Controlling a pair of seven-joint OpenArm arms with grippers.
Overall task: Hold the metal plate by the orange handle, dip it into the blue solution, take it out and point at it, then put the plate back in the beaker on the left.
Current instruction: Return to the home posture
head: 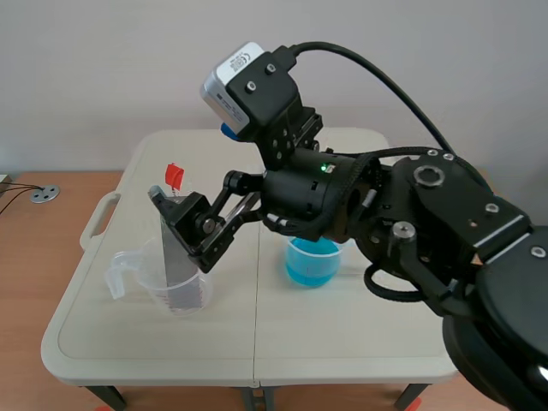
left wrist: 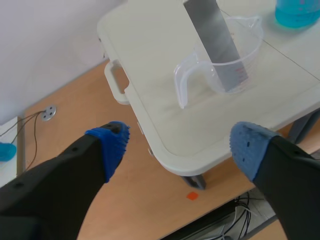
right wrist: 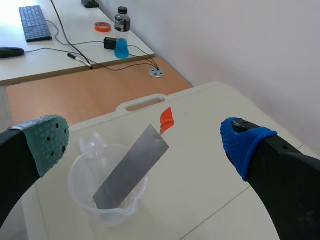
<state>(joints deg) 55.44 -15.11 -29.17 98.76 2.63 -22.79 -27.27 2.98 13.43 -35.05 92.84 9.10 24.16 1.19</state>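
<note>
So here's what we've got. The metal plate (right wrist: 132, 167) is sitting in the clear beaker (right wrist: 115, 212) on the left side of the worktop (head: 342, 325). It leans at a tilt, lower end at the bottom of the beaker, and the orange handle (right wrist: 166, 120) pokes up well above the rim.

The right arm comes in from the right and reaches across past the middle. Its pincer (right wrist: 145, 145) is spread wide, one pad on each side of the plate, and as far as we can see it isn't touching the plate at all.

The beaker of blue solution (head: 312, 264) stands to the right of the clear one, partly hidden under the right arm in the scene view.

The left pincer (left wrist: 180, 147) is spread too, holding nothing. It hangs off the near corner of the worktop over the wooden desk, with the clear beaker ahead of it.
</note>
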